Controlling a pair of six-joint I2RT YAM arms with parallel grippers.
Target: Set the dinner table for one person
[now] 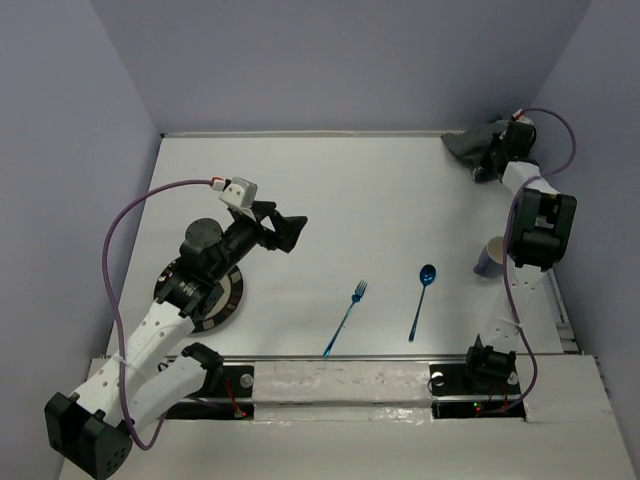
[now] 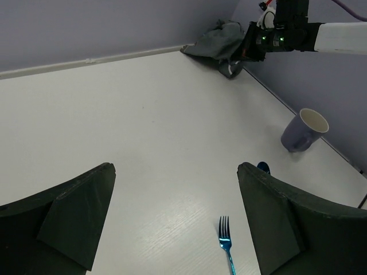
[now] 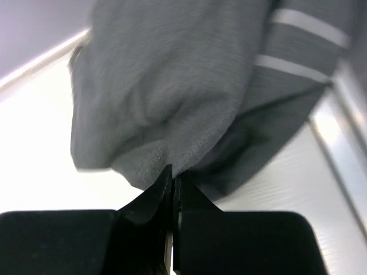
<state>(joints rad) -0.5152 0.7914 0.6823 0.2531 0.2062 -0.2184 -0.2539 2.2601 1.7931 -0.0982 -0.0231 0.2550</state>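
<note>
At the far left of the dinner table (image 1: 380,195) a dark round dish (image 1: 231,300) lies mostly under the left arm, and the left gripper (image 1: 292,232) hangs above bare tabletop just beyond it with its jaws spread wide and nothing between them. Further right, near the front edge, a blue fork (image 1: 345,318) and a blue spoon (image 1: 421,298) lie apart from each other, both angled the same way, and a pale purple cup (image 1: 489,258) stands upright close to the right edge. In the far right corner the grey striped placemat (image 3: 189,86) sits in a crumpled heap against the walls, and the right gripper (image 3: 173,177) has its jaws closed tight on a thin fold at the near edge of the cloth. The step in hand looks like fetching the mat so that it can be laid out first, with the other pieces going on and around it. To do it well, the right arm should lift the pinched fold a little before pulling, since so small a bite of soft fabric could slip if the heap drags, and draw it toward the middle of the table on a path that passes inside the cup rather than sweeping cloth into it. The mat will arrive bunched, so the free left gripper could pin one edge while the right pulls it flat
</note>
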